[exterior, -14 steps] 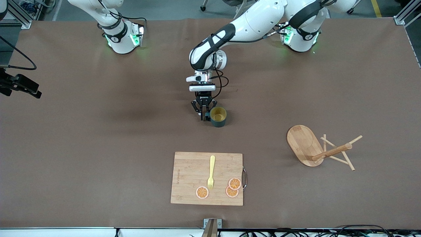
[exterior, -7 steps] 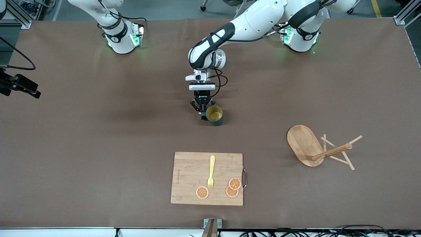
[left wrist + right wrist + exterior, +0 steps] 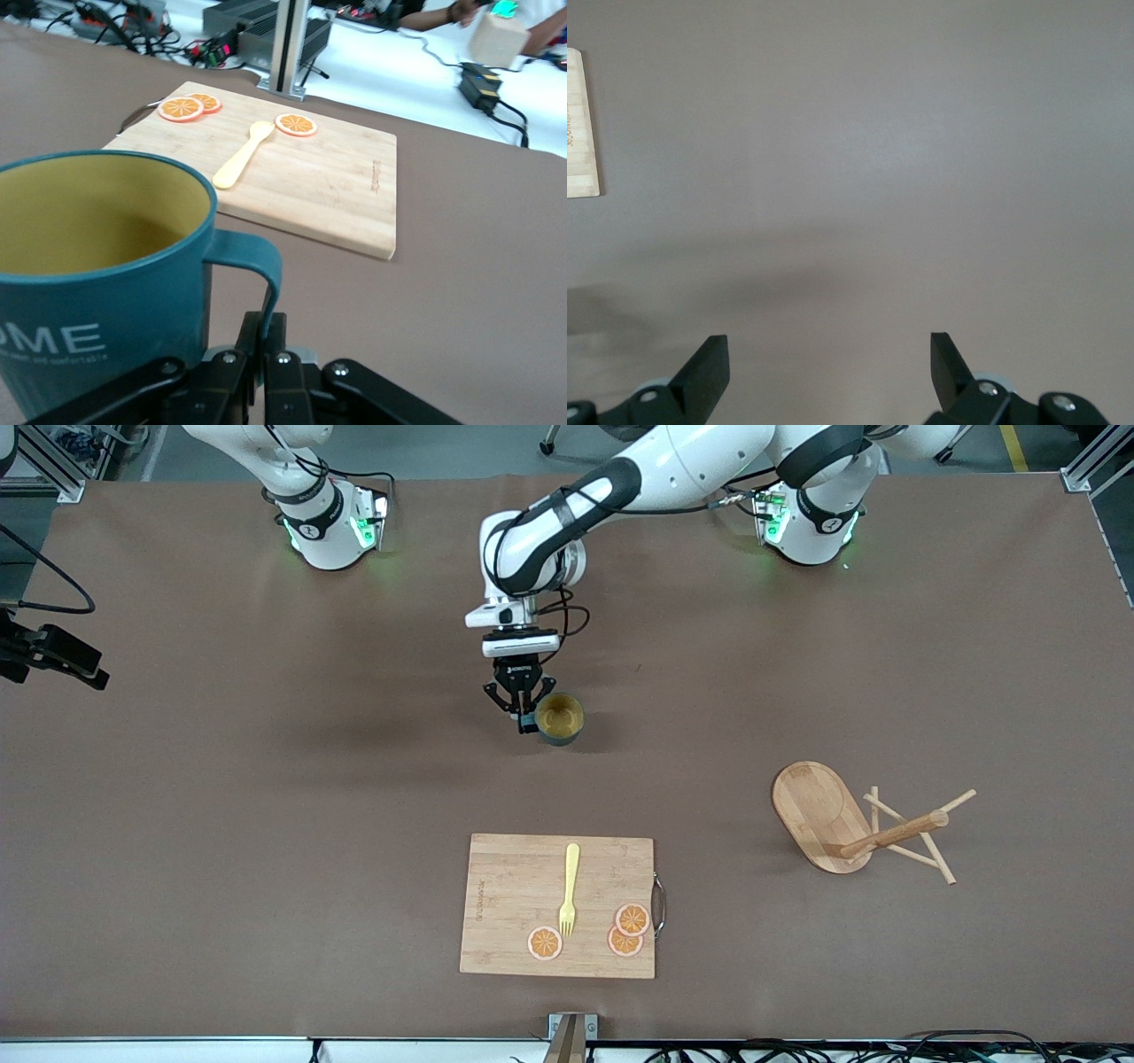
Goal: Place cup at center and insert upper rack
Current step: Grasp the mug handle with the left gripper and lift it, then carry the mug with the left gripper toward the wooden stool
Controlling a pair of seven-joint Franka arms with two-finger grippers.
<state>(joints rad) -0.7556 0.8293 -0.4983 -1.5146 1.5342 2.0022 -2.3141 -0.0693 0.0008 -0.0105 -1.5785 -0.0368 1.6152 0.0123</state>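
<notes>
You had one cup [image 3: 560, 718], one upper rack [image 3: 864, 824], one cutting board [image 3: 556, 904], one fork [image 3: 569, 889] and three orange slices on the table [image 3: 221, 797].

Toward the right arm's end, the brown surface lay bare from the bases down to the near edge, giving you wide room. The right gripper [image 3: 828, 363] waited above that bare stretch with its fingers spread wide apart and nothing between them; only a corner of the board showed in its wrist view.

At the middle, your left gripper [image 3: 523, 713] was clamped together on the cup's side handle [image 3: 257, 274], the teal cup upright with its ochre inside showing. The cup sat farther from the front camera than the board, well apart from it. White letters "ME" could be read on its wall [image 3: 66, 341], with a smaller line beneath too fine to make out.

The board lay near the table's front edge, a metal handle on the side toward the left arm's end. The fork rested on it, tines toward the front camera. One orange slice [image 3: 545, 942] lay beside the tines; two orange slices [image 3: 628, 928] overlapped near the handle. A faint stamp on the board was unreadable.

Toward the left arm's end, the rack stood upright, its oval base flat on the table, post and pegs raised above it, with open surface all around.
</notes>
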